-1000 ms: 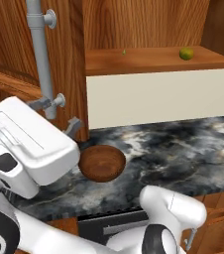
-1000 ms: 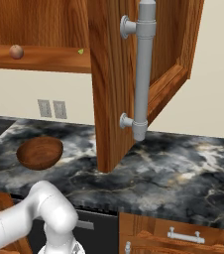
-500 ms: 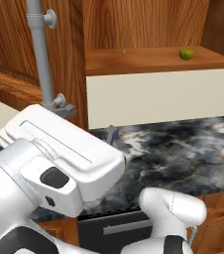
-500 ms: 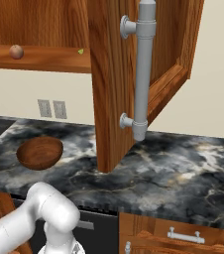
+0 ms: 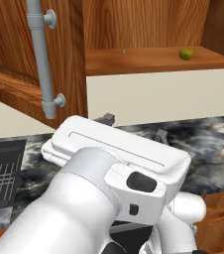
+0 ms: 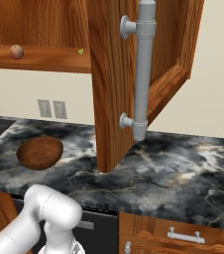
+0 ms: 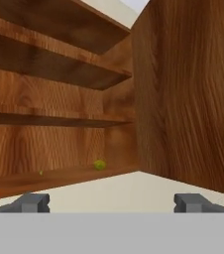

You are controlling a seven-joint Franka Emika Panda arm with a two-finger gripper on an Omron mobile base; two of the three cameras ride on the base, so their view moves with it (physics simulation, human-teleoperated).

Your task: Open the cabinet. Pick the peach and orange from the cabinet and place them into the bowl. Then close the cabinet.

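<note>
Looking up into the open cabinet [image 6: 109, 74], the gripper [image 7: 111, 202] has its jaws spread wide and empty so it can fit around the orange [image 7: 99, 164] on the bottom shelf [image 5: 153, 60], peach [image 6: 16, 51] further along, bowl [image 6: 39, 153] waiting on the worktop [image 6: 173, 168].

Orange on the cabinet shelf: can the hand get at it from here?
Probably yes. The cabinet doors stand open, the orange sits exposed on the bottom shelf, and the open hand faces it with nothing between.
</note>
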